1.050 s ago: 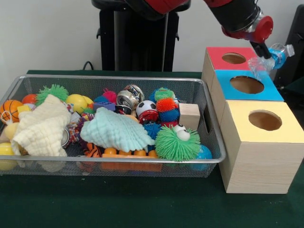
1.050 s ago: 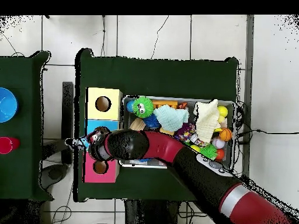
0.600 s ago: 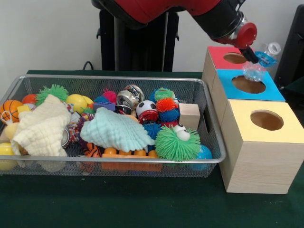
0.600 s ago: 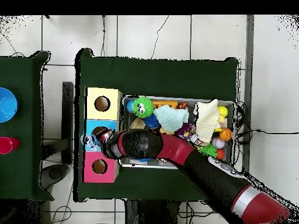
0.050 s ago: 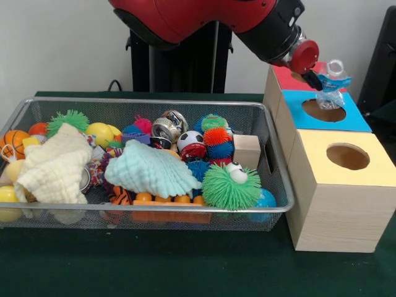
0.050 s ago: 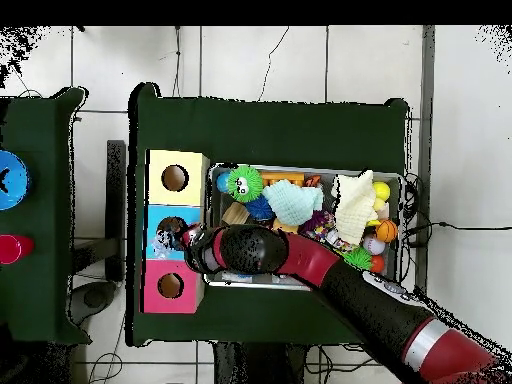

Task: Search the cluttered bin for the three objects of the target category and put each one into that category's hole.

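No readable text, brand, number or sign anywhere; blue label on the bottle (image 5: 332, 80) too blurred to read.

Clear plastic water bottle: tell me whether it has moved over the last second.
Yes. The clear plastic water bottle, held in the gripper, has shifted left in the front view, from beyond the blue-topped box to over its hole.

We take this for a robotics lab. A bench (image 5: 185, 272) draped in dark green cloth stands on a pale tiled floor (image 6: 270, 65) with cables (image 6: 275, 45) trailing across it. On the bench sit a wire mesh bin (image 5: 148, 102) heaped with toys and three wooden boxes (image 5: 337, 204) with coloured, holed tops. A second green-covered bench (image 6: 40, 200) stands beside it.
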You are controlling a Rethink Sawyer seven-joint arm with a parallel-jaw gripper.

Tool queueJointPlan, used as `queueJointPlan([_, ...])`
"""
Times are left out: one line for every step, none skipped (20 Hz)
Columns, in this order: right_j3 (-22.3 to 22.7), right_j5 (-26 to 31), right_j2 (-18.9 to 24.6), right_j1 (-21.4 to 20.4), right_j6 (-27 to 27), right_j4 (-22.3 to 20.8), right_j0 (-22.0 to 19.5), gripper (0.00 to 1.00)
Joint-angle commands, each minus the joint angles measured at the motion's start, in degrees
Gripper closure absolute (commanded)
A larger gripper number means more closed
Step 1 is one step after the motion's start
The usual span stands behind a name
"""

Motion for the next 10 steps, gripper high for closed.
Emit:
queueJointPlan([-3.15,-3.28,-3.02,5.81,-7.34,-7.08,2.85,1.0])
queueJointPlan([-3.26,-3.01,-2.96,5.6,-7.23,-6.96,2.86,1.0])
queueJointPlan([-3.36,-2.74,-2.9,5.39,-7.12,-6.83,2.86,1.0])
queueJointPlan([-3.03,-2.63,-2.7,4.85,-6.75,-6.68,2.9,1.0])
queueJointPlan([-3.03,-2.39,-2.64,4.34,-6.52,-6.61,3.02,1.0])
queueJointPlan([-2.84,-2.03,-2.45,3.61,-6.25,-6.46,3.05,1.0])
queueJointPlan([-2.65,-1.68,-2.26,2.88,-5.97,-6.31,3.08,1.0])
queueJointPlan([-3.0,-0.97,-2.11,2.43,-6.14,-6.19,3.01,1.0])
queueJointPlan([-3.35,-0.26,-1.97,1.97,-6.32,-6.06,2.93,1.0])
queueJointPlan([-3.41,0.0,-1.8,1.5,-6.25,-5.97,2.96,1.0])
